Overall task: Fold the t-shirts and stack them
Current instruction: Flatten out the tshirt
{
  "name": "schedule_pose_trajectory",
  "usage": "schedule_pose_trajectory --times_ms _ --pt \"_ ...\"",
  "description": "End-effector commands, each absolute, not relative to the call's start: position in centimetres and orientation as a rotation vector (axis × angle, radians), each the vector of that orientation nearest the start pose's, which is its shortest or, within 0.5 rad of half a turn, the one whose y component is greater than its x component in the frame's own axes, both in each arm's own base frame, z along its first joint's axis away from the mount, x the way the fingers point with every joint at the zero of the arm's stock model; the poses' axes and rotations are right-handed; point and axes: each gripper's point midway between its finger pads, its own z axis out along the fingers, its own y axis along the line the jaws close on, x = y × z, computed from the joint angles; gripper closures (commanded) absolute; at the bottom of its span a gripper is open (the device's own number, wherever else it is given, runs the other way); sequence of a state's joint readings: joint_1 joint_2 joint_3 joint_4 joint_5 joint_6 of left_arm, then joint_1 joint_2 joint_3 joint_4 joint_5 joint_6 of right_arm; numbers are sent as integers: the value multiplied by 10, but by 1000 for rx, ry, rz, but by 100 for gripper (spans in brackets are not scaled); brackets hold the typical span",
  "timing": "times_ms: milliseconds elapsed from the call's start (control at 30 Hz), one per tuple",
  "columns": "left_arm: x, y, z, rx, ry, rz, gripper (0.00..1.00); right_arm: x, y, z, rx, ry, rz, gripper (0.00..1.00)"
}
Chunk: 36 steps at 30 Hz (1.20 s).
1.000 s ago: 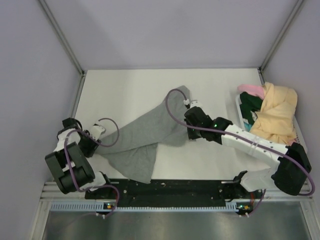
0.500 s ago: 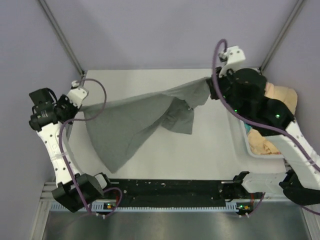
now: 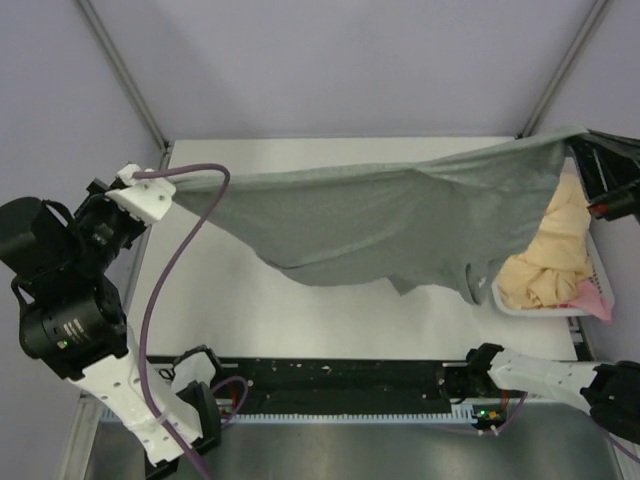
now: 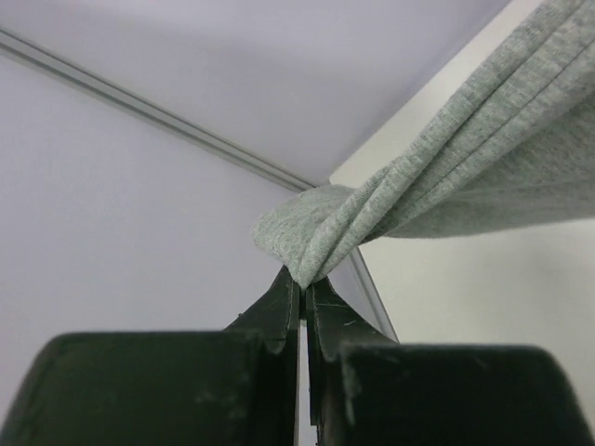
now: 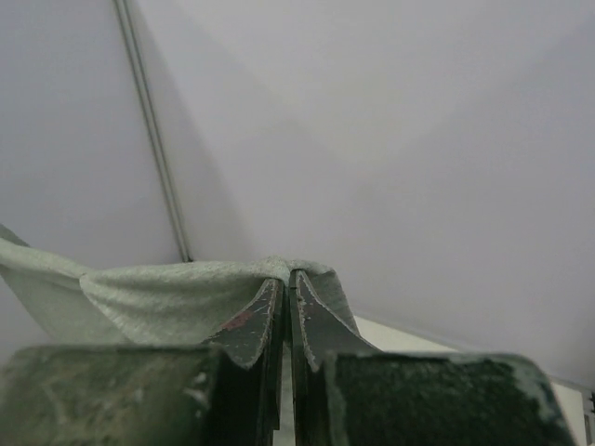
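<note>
Bunched in the white bin (image 3: 530, 311): pale yellow t-shirt (image 3: 548, 265), pink t-shirt (image 3: 597, 298) at the near corner. Stretched aloft over the counter (image 3: 250, 310), leftward from the bin: grey t-shirt (image 3: 400, 215), ends pinched in tightly clamped left claw (image 4: 302, 283) and right claw (image 5: 286, 279).

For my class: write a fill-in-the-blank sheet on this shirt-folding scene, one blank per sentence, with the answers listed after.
The stretched t-shirt is ____ in colour. The left gripper and right gripper are both ____ on it. The basket stands at the table's ____ edge. The top garment in it is pale ____.
Missing words: grey, shut, right, yellow.
</note>
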<state>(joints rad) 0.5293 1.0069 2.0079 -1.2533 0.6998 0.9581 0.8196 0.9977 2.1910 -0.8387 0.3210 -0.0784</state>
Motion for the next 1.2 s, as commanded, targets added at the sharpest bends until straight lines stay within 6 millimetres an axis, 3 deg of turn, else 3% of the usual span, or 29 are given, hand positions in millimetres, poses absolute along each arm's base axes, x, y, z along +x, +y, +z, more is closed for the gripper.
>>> schedule_pose_trajectory --times_ms 0,67,167,267,333,433,567,633,733,867,900,933,967,1000,1033,1100,1167 --pt "197 20 495 757 1639 406 100 132 53 638 -260 1168 436 100" --pt "201 23 493 739 1656 386 100 148 47 633 -201 1212 360 100" --pt "216 27 481 724 1697 309 100 189 47 620 -139 1306 158 100" --pt "238 31 459 705 1765 187 100 235 64 611 -115 1369 -32 100" --pt "256 33 440 700 1825 104 100 271 79 598 -100 1411 -37 100" --pt "285 32 396 725 1946 40 100 343 98 550 -90 1533 -5 100" --pt "331 34 314 770 2101 29 100 445 155 438 -351 1702 -36 100" --pt "366 41 281 739 2170 8 100 489 174 395 -441 1744 -51 100" --pt "426 61 254 586 2256 -9 100 556 181 349 -427 1800 -82 100" --pt "497 69 223 442 2314 -102 100 617 184 313 -321 1812 -66 100" --pt "513 70 221 416 2306 -97 95 627 182 307 -270 1809 -63 100" --pt "528 71 214 400 2303 -86 86 635 177 304 -221 1803 -58 91" --pt "541 76 208 370 2300 -51 74 640 176 299 -176 1801 -40 71" --pt "553 83 202 340 2303 10 54 644 171 295 -135 1799 -32 46" --pt "563 87 194 309 2306 53 33 645 167 292 -103 1804 -37 31" --pt "577 97 204 257 2273 118 21 641 160 292 -50 1825 -41 19" --pt "576 96 222 257 2241 122 18 625 151 300 -48 1862 -63 17"
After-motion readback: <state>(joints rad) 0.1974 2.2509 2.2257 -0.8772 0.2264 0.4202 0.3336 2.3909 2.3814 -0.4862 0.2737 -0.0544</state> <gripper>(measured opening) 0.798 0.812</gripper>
